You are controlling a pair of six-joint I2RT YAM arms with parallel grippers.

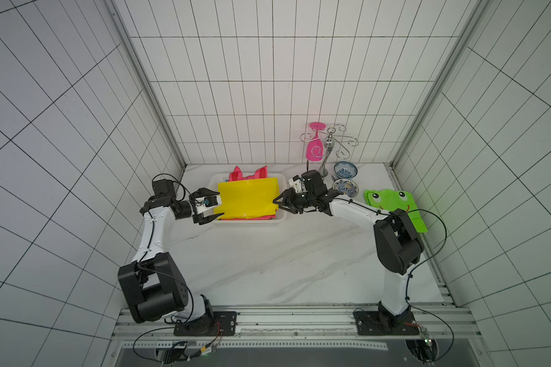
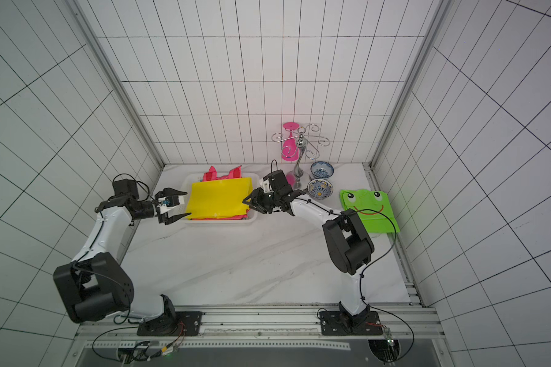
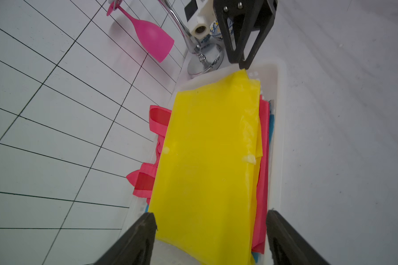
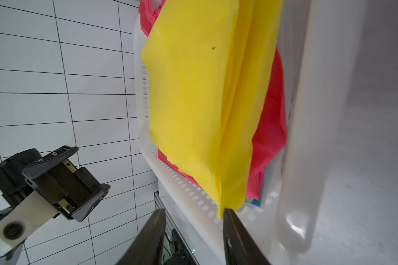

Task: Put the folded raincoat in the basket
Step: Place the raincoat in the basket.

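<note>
The folded yellow raincoat (image 1: 248, 198) (image 2: 218, 198) lies in the white basket (image 1: 248, 222) (image 2: 218, 221) at the back of the table, on top of a folded pink one (image 1: 245, 174). My left gripper (image 1: 219, 204) (image 3: 210, 215) stands wide open at the basket's left end, its fingers either side of the raincoat's (image 3: 207, 149) edge without touching it. At the right end my right gripper (image 1: 277, 204) (image 4: 193, 213) is open. A corner of the raincoat (image 4: 193, 91) rests against one of its fingers (image 4: 230, 220), and nothing is between the jaws.
A green frog-faced raincoat (image 1: 395, 203) lies on the table's right side, partly under the right arm. Two patterned bowls (image 1: 345, 187), a chrome hook stand (image 1: 330, 149) and a pink wine glass (image 1: 315, 149) hanging from it stand right of the basket, near the back wall.
</note>
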